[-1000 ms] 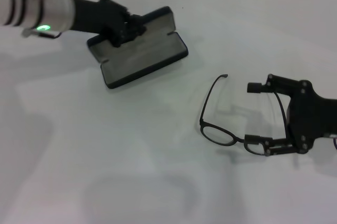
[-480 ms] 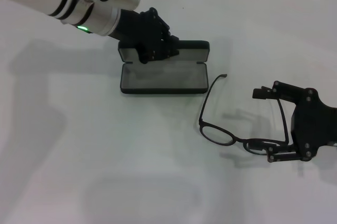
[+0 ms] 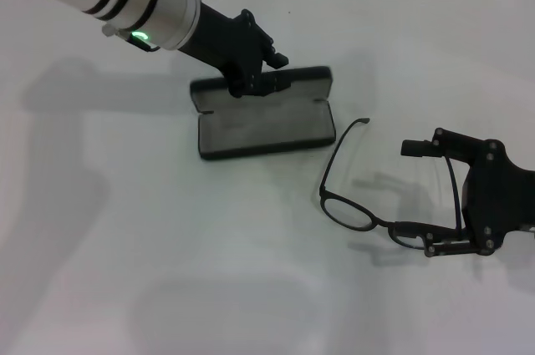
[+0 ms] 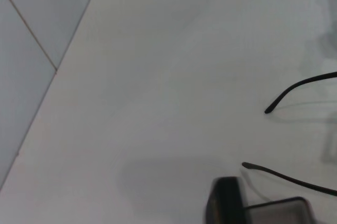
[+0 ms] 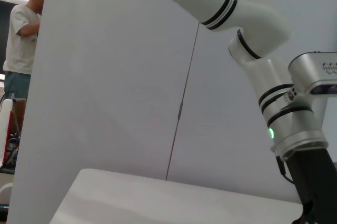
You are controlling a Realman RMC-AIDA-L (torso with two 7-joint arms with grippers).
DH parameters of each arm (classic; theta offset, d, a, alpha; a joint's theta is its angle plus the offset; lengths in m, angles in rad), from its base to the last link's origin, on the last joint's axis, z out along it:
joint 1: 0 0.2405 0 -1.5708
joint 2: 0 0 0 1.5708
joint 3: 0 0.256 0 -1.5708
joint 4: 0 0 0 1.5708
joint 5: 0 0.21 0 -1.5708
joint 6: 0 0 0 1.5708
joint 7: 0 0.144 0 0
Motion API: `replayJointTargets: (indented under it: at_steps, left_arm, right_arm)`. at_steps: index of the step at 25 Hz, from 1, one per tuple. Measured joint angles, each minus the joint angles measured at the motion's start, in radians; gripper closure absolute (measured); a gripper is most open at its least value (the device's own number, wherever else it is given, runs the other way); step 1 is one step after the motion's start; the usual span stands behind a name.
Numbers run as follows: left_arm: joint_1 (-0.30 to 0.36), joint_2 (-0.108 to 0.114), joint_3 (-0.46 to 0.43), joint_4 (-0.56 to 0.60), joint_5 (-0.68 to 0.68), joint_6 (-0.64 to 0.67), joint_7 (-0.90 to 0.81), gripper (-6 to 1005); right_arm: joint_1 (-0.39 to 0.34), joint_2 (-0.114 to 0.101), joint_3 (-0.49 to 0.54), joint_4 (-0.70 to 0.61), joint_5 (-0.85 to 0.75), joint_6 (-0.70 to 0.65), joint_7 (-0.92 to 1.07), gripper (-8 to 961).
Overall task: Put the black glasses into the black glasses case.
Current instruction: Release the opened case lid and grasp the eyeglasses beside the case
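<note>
Black glasses case (image 3: pixel 263 119) lies open on the white bench (image 3: pixel 167 271), grey lining up, lid edge toward the far side. Left gripper (image 3: pixel 251 79) is opening at the rear lid edge of the case, letting it go. In the left wrist view only a dark corner of the case and two temple tips of the glasses show.

Black glasses (image 3: pixel 376 196) sit on the bench to the right of the case, apart from it, temples unfolded and pointing away from the robot — the near temple tip lies just beside the case's right end. Right gripper (image 3: pixel 435 196) stands wide around the right-hand lens and temple: one finger at the far temple, one near the frame front. Not yet closed on anything, as far as the head view shows.

Step in hand, by my reading: let go of the case, take the glasses. To do it well — close the right gripper on the frame at the hinge or bridge, not the lens; lift level; keep the left gripper clear so the case does not skid when the glasses come down. Open temples may catch the case rim, so lower along the case's length.

Against half a second ago: the case has turned slightly, its left end swung nearer, and the left arm has moved a little to the right. The glasses have barely shifted; the right gripper stays where it was.
</note>
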Motion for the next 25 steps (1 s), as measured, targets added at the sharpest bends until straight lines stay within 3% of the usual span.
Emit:
replayJointTargets:
  at_steps: [7,9,10,14,17,20,23,25]
  left_arm:
    - [-0.003,-0.002,-0.001,0.000,-0.001,0.012,0.022,671]
    - [0.000,-0.002,-0.001,-0.003,-0.027,0.038,0.041,542]
    - [0.006,-0.001,-0.002,-0.005,-0.061,0.063,0.059,478]
    - [0.061,0.003,-0.001,-0.021,-0.259,0.184,0.140,478]
    - [0.182,0.001,-0.003,-0.001,-0.535,0.239,0.182,477]
    - [0.317,-0.002,-0.003,0.103,-0.752,0.233,0.237,477]
    - [0.443,-0.002,-0.003,0.230,-0.914,0.232,0.330,477]
    - [0.509,-0.003,-0.003,0.291,-0.990,0.228,0.385,477]
  right_arm:
    - [0.000,-0.001,0.002,-0.001,0.002,0.000,0.002,93]
    - [0.000,-0.001,0.002,-0.001,0.002,0.002,0.003,97]
    - [0.000,0.000,0.002,-0.001,0.002,0.004,0.004,98]
    - [0.000,0.002,0.025,-0.004,0.003,0.008,0.009,106]
    - [0.001,0.009,0.058,-0.018,0.003,0.009,0.041,112]
    - [0.009,0.008,0.052,-0.107,-0.026,0.013,0.180,118]
    - [0.009,0.010,0.041,-0.317,-0.141,0.011,0.447,124]
    - [0.009,0.026,0.027,-0.485,-0.251,0.008,0.626,127]
